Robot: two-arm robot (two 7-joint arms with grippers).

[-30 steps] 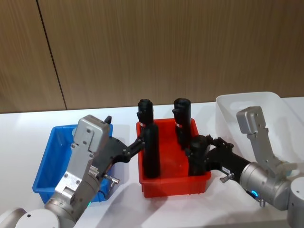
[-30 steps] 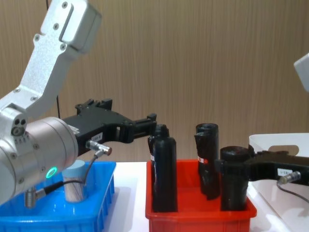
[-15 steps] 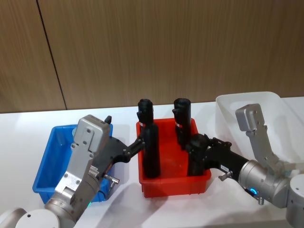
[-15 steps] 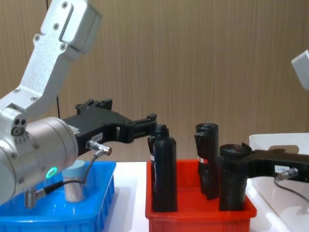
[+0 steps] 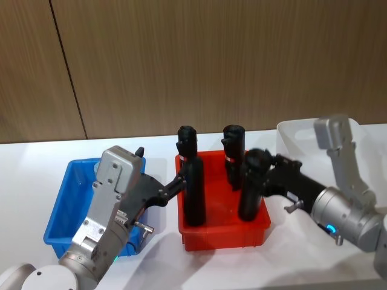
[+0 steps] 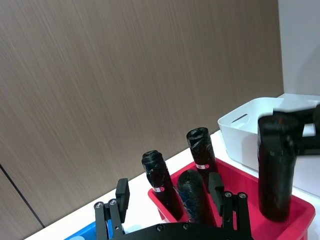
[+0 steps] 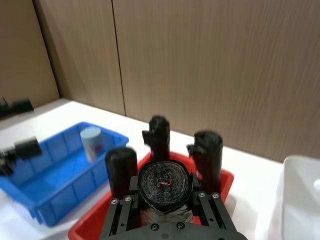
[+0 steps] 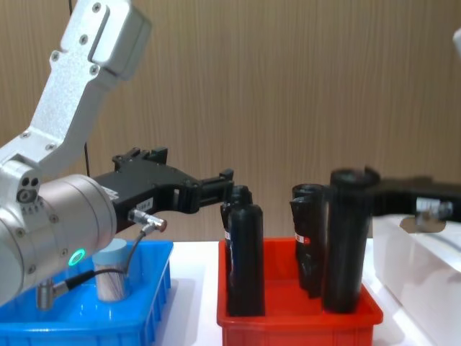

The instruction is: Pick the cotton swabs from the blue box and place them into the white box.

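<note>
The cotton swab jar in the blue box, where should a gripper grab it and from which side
Grip the cotton swab jar across its round clear body just under the pale blue lid, coming straight down from above. It stands upright and alone in the blue box, whose rimmed walls would likely get in the way of a low sideways approach.

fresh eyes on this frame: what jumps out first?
The right tool is shut on a black roll, held upright over the red tray beside three other rolls. The left tool hovers by the tray's left rim, and a cotton swab jar stands in the blue box.
</note>
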